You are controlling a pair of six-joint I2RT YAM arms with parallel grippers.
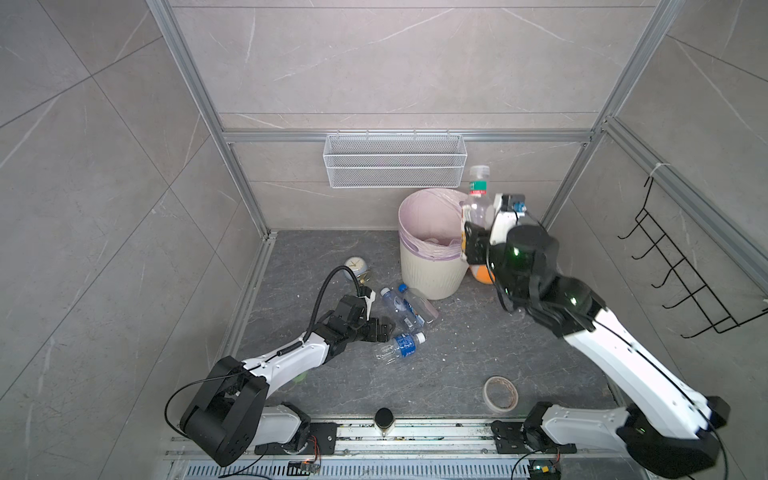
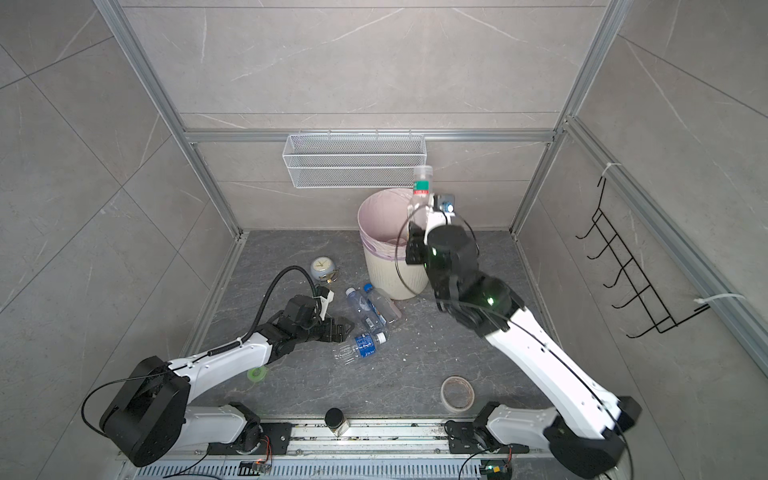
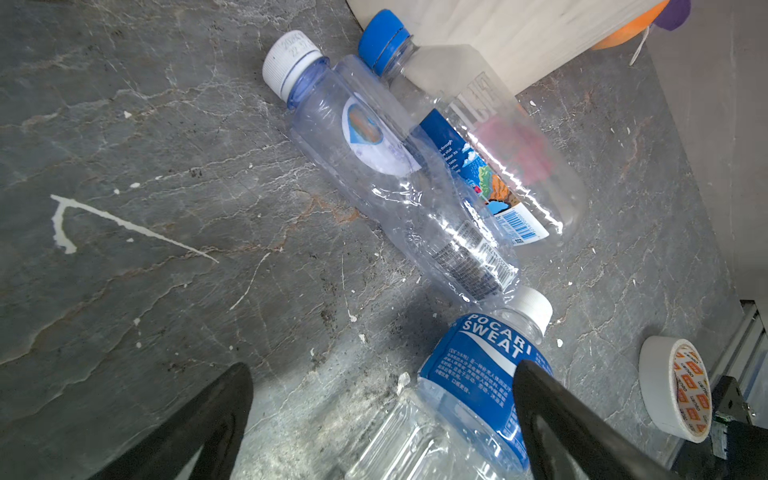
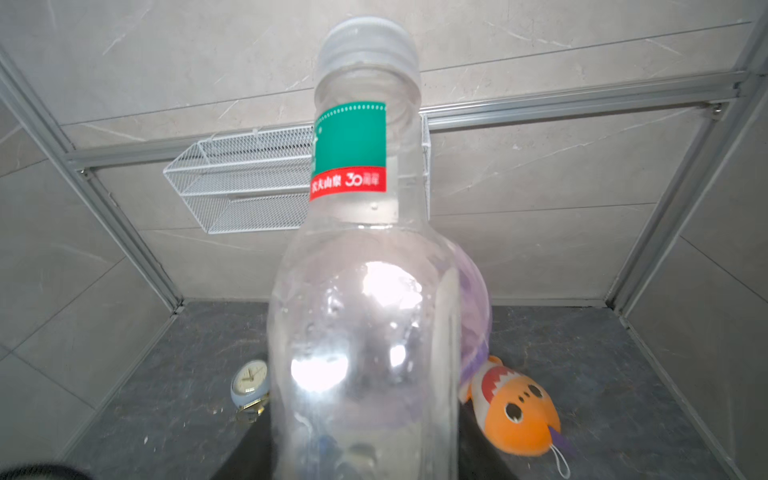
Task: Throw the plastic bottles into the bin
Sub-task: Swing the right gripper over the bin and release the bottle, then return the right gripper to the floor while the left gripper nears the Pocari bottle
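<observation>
A clear green-and-red-labelled bottle [image 1: 478,195] stands upright in the clamped right gripper [image 1: 478,228] at the rim of the bin [image 1: 428,278], apparently not quite over its mouth. The drop is in hand: it needs carrying over the opening, then letting go. Three more bottles [image 1: 399,307] lie beside the bin. The left gripper [image 3: 382,368] hangs spread open over the blue-labelled one [image 3: 478,374].

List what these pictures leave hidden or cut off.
- Contents of the bin: both top views, the right arm and held bottle cover part of the opening.
- Fingertips of the right end effector: right wrist view, the held bottle covers them.
- Base of the Pocari Sweat bottle: left wrist view, cut by the bottom edge.
- The orange toy: a top view, mostly behind bin and arm.
</observation>
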